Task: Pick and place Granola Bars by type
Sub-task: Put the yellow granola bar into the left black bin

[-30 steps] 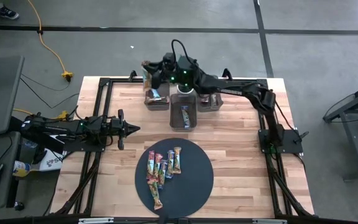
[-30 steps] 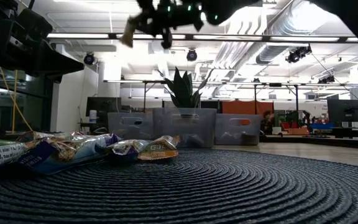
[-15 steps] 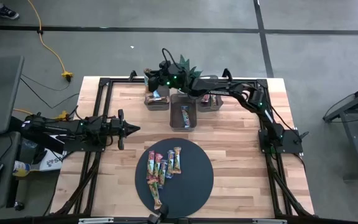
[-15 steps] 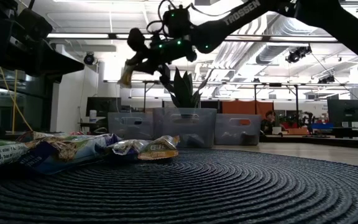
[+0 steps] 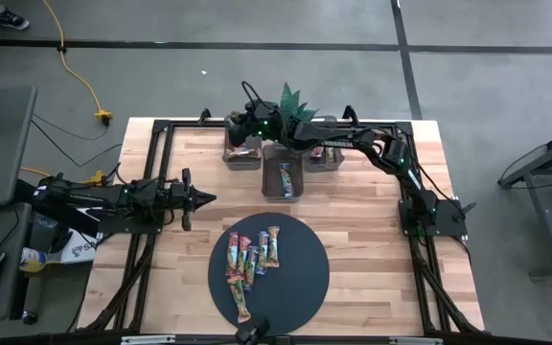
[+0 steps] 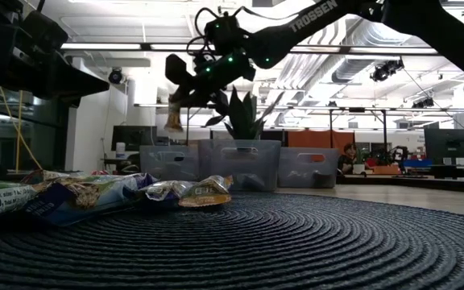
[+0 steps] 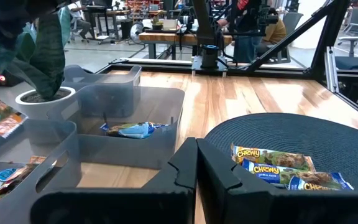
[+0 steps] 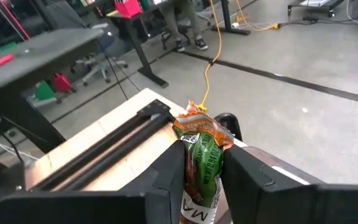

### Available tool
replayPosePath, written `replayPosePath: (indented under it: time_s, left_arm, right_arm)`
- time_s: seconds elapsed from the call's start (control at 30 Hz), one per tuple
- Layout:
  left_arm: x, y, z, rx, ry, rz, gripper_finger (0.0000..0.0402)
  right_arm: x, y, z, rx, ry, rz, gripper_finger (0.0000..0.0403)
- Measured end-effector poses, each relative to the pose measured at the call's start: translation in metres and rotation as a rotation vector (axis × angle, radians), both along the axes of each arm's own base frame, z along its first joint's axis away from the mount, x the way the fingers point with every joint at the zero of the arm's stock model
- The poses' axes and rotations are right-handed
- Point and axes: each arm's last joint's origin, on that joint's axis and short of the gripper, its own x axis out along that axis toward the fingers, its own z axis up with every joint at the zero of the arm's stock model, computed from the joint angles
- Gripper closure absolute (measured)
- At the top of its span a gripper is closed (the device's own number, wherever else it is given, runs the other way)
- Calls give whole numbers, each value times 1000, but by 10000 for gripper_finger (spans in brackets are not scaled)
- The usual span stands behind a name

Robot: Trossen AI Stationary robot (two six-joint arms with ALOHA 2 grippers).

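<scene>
— One green-and-orange wrapped granola bar (image 8: 199, 155) hangs pinched in the right gripper's (image 8: 201, 163) jaws, above the leftmost translucent grey bin (image 5: 241, 156).
— And the left gripper (image 5: 197, 198)?
— Jaws shut, empty, over the wooden tabletop (image 5: 372, 220).

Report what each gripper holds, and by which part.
The right gripper pinches a green-wrapped granola bar across its middle, one crimped end sticking out past the fingertips. The left gripper is shut and holds nothing.

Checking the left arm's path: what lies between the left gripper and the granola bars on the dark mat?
Only bare wooden tabletop separates the left gripper from the granola bars on the dark mat, per the high view.
</scene>
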Motion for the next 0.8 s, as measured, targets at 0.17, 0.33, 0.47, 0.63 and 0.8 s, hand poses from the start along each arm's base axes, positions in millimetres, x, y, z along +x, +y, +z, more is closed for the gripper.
replayPosePath:
  time_s: [0.17,0.33,0.47,0.63,0.8]
  left_arm:
    - [0,0,0,0,0,0,400]
    - [0,0,0,0,0,0,400]
    - [0,0,0,0,0,0,400]
    - [0,0,0,0,0,0,400]
    - [0,0,0,0,0,0,400]
  right_arm:
    - [0,0,-1,-17,17,18,320]
    - [0,0,-1,-26,23,22,320]
    - [0,0,-1,-28,24,25,320]
    - [1,2,-1,-52,39,16,320]
    - [1,3,-1,-73,51,16,320]
